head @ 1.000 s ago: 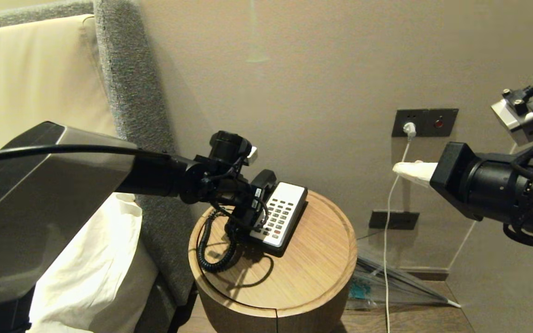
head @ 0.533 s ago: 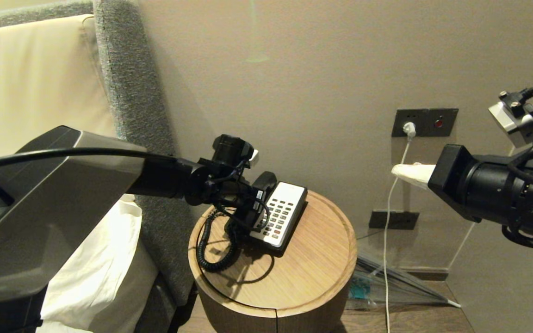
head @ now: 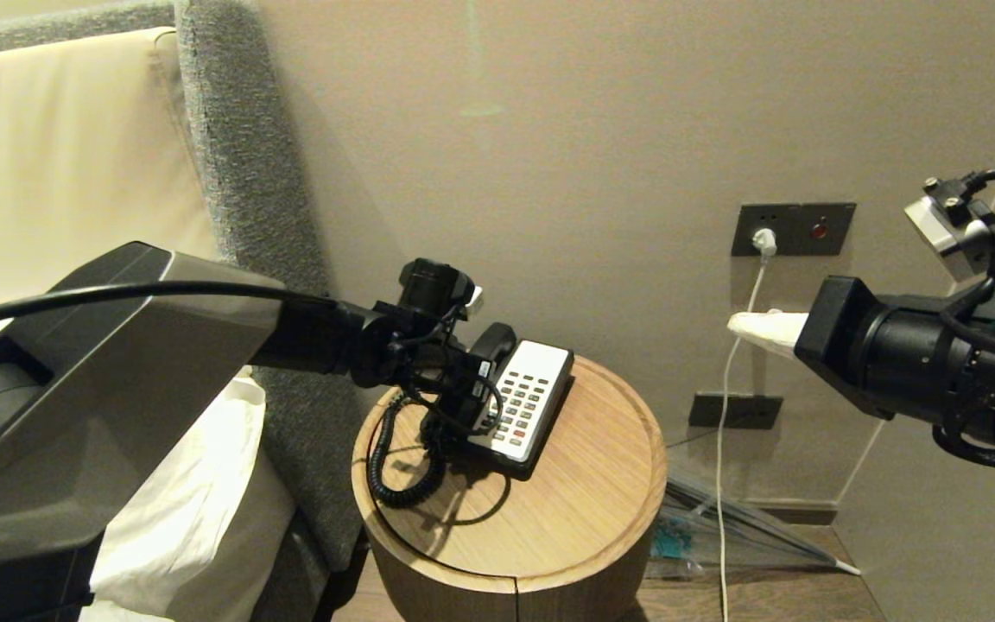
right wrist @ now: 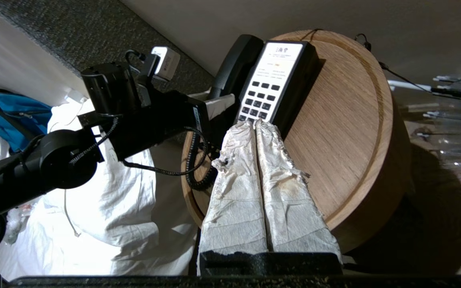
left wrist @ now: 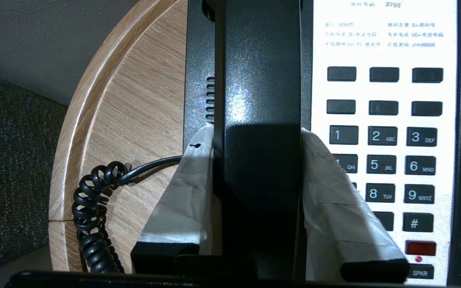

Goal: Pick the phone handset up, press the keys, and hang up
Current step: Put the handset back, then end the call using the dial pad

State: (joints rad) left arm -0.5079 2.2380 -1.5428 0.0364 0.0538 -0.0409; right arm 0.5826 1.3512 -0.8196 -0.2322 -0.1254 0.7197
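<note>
The black phone handset [left wrist: 260, 80] lies lengthwise over the cradle side of the black phone base [head: 519, 466] on a round wooden table [head: 584, 501]. My left gripper [left wrist: 256, 134] is shut on the handset's middle, one taped finger on each side. In the head view the left gripper [head: 482, 380] comes in from the left, and the handset's [head: 495, 339] far end shows beyond it. I cannot tell whether the handset rests in the cradle. The keys [left wrist: 382, 160] sit in the white faceplate beside it. The coiled cord [head: 398, 466] loops on the table. My right gripper [head: 735, 322] hangs shut in the air to the right, apart from the phone.
A grey headboard [head: 238, 173] and white bedding [head: 186, 501] stand left of the table. On the wall behind are a socket plate [head: 795, 229] with a white charger and a cable [head: 722, 415] hanging to the floor. A folded umbrella [head: 739, 527] lies on the floor at the right.
My left arm has sunk slightly, still gripping the handset, and its elbow link has dropped in the picture. The right gripper has barely drifted left.
</note>
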